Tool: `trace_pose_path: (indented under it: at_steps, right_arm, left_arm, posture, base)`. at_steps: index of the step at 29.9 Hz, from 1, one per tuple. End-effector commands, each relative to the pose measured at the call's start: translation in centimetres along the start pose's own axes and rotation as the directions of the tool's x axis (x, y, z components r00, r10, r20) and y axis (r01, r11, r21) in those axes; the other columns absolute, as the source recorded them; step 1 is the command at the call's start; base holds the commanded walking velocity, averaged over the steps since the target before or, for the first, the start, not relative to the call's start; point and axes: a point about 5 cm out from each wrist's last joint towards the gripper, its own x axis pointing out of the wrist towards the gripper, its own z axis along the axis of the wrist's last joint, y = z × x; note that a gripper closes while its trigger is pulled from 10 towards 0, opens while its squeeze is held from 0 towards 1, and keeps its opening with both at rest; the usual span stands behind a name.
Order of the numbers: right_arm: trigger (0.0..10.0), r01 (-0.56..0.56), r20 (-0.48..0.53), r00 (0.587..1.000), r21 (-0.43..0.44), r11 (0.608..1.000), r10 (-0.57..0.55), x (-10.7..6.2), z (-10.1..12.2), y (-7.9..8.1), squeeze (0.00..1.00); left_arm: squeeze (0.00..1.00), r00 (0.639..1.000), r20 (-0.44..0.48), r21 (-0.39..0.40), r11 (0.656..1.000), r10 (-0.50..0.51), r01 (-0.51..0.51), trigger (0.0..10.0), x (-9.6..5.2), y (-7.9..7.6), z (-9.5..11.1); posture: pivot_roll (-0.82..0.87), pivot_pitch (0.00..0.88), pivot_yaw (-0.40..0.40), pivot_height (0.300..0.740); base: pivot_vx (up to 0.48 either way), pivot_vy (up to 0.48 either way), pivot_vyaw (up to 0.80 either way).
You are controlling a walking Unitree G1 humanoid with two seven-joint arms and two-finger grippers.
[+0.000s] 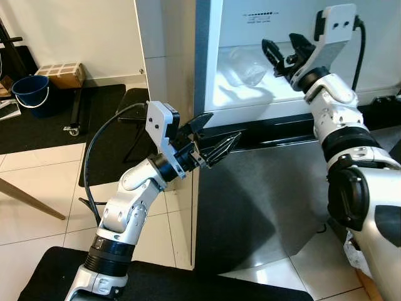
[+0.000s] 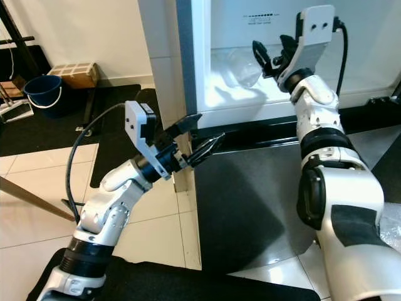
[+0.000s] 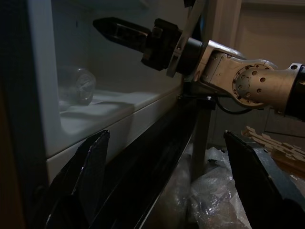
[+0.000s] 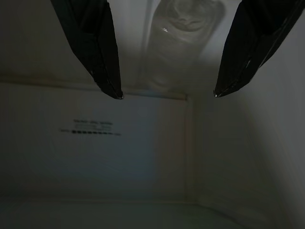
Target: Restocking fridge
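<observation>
A clear plastic bottle (image 1: 245,68) lies on its side on the lit fridge shelf (image 1: 250,94), just beside the right end effector (image 1: 280,55), which is spread wide and holds nothing. The left end effector (image 1: 214,139), also spread and empty, hangs lower at the fridge's front edge, farther away.

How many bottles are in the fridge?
1. A clear plastic bottle lies on its side on the white fridge shelf, just beyond the open right hand. Others may be hidden out of view.
</observation>
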Motion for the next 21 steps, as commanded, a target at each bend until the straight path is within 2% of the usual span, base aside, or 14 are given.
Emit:
trace_pose_path:
  at_steps: [1,4,9,12,14,18,21]
  right_arm:
    - [10.0,-0.028,0.037,0.999,0.012,1.0,0.027,-0.3,0.5,-0.3,0.0]
    - [10.0,-0.064,0.03,0.997,-0.007,0.998,0.064,-1.0,0.2,-0.8,0.0]
    - [10.0,-0.071,-0.058,0.996,-0.047,0.996,0.069,-1.8,-1.0,-1.3,0.0]
    - [10.0,-0.056,-0.083,0.995,-0.027,0.998,0.054,-1.6,-1.5,-1.1,0.0]
    - [10.0,-0.032,-0.13,0.991,0.0,0.999,0.032,-1.1,-2.4,-0.2,0.0]
    - [10.0,-0.017,-0.145,0.989,0.031,0.999,0.021,-0.8,-2.8,0.2,0.0]
    - [10.0,0.021,-0.163,0.987,0.096,0.995,-0.005,-0.2,-2.9,0.9,0.0]
  left_arm:
    - [0.0,1.0,0.012,-0.001,1.0,-0.006,0.006,10.0,0.2,-0.2,0.0]
    - [0.0,1.0,0.014,-0.001,1.0,-0.006,0.006,10.0,0.2,-0.2,0.1]
    - [0.0,1.0,0.014,-0.001,1.0,-0.01,0.01,10.0,0.3,-0.2,0.1]
    - [0.0,1.0,0.015,-0.003,1.0,-0.011,0.011,10.0,0.3,-0.3,0.0]
    - [0.0,1.0,0.016,-0.006,1.0,-0.012,0.012,10.0,0.3,-0.4,0.0]
    - [0.0,1.0,0.017,-0.008,1.0,-0.01,0.01,10.0,0.3,-0.4,0.0]
    - [0.0,1.0,0.019,-0.013,1.0,0.006,-0.006,10.0,0.1,-0.3,-0.1]
  posture:
    - [0.02,0.0,0.018,0.74]
    - [0.02,0.0,0.019,0.74]
    - [0.02,0.0,0.022,0.74]
    - [0.01,0.0,0.023,0.74]
    - [0.01,0.0,0.023,0.74]
    - [0.02,0.0,0.02,0.74]
    - [0.02,0.0,0.016,0.74]
  base:
    - [0.0,0.0,0.0]
    - [0.0,0.0,0.0]
    - [0.0,0.0,0.0]
    - [0.0,0.0,0.0]
    - [0.0,0.0,0.0]
    - [0.0,0.0,0.0]
    - [0.0,0.0,0.0]
